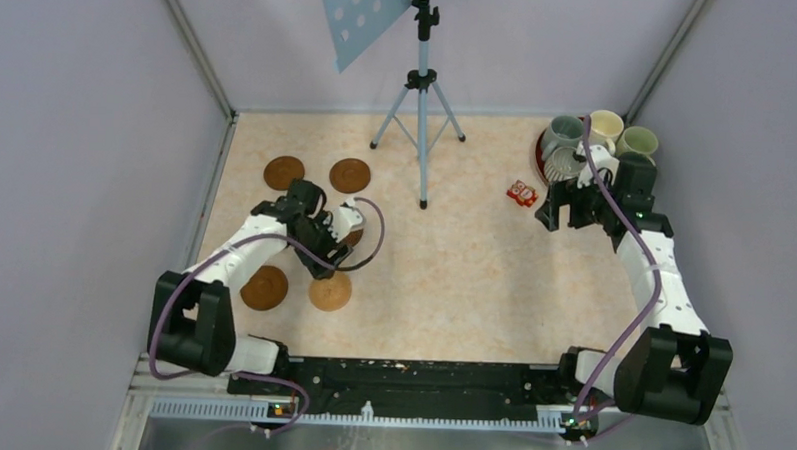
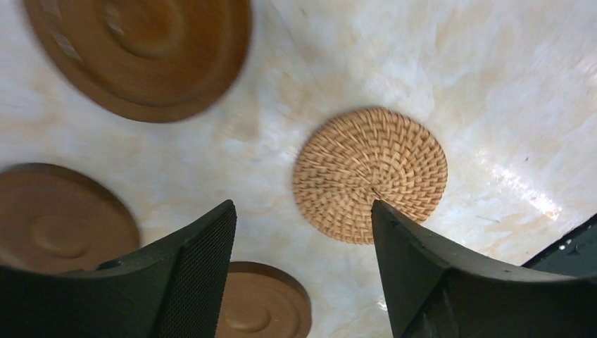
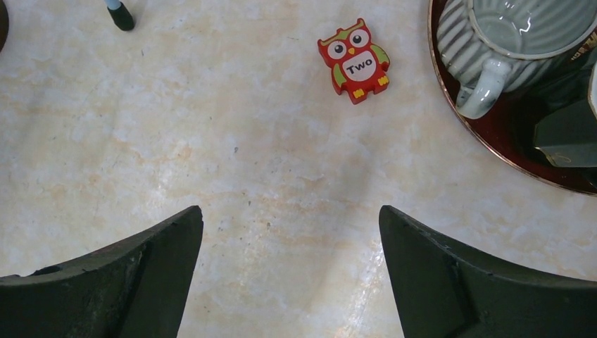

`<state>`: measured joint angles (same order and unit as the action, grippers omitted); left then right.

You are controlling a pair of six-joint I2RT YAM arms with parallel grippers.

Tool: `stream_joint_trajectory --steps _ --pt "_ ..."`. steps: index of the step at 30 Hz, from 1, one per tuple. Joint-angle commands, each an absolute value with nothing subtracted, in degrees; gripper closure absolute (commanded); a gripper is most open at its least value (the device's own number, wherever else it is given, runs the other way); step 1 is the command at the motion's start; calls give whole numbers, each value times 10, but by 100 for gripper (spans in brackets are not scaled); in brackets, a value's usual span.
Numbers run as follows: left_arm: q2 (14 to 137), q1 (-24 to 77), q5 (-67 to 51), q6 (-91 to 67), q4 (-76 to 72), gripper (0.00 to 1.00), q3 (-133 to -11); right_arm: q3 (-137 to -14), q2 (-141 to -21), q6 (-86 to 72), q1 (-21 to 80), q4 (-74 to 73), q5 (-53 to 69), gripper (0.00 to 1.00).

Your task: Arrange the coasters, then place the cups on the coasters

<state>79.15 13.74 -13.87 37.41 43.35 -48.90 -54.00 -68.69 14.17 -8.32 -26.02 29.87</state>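
Closest to the arm bases, a dark wooden coaster (image 1: 264, 287) and a paler woven coaster (image 1: 329, 291) lie side by side on the marbled table (image 1: 473, 278). The left gripper (image 2: 303, 211) hangs just above them, jaws spread and holding nothing. Farther back, two more wooden coasters (image 1: 283, 172) (image 1: 349, 174) sit side by side left of a tripod (image 1: 420, 96). Across the table the right gripper (image 3: 290, 215) hovers over bare surface, released and empty, with a red owl block (image 3: 354, 61) beyond it and the cups (image 1: 606, 124) crowded on a red tray (image 3: 479, 141) in the far right corner.
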Motion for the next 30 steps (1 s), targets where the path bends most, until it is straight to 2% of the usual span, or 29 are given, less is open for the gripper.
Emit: stream_joint_trajectory --steps 1,5,11,15,17,19,30 --pt "757 134 -173 348 458 22 -572 -562 -699 165 -62 -251 278 7" --pt "742 134 -209 318 469 15 -614 -596 -740 203 -53 -262 229 11" --pt "720 134 -267 260 454 1 -612 -644 -818 263 -50 -254 166 19" --pt "709 134 -296 249 458 1 -611 -659 -867 295 -49 -222 157 31" --pt "704 134 -303 247 460 1 -614 -667 -894 308 -48 -209 152 42" --pt "699 134 -312 243 461 1 -616 -673 -921 319 -48 -193 137 49" --pt "673 134 -321 239 466 1 -613 -680 -1019 395 -48 -101 79 54"
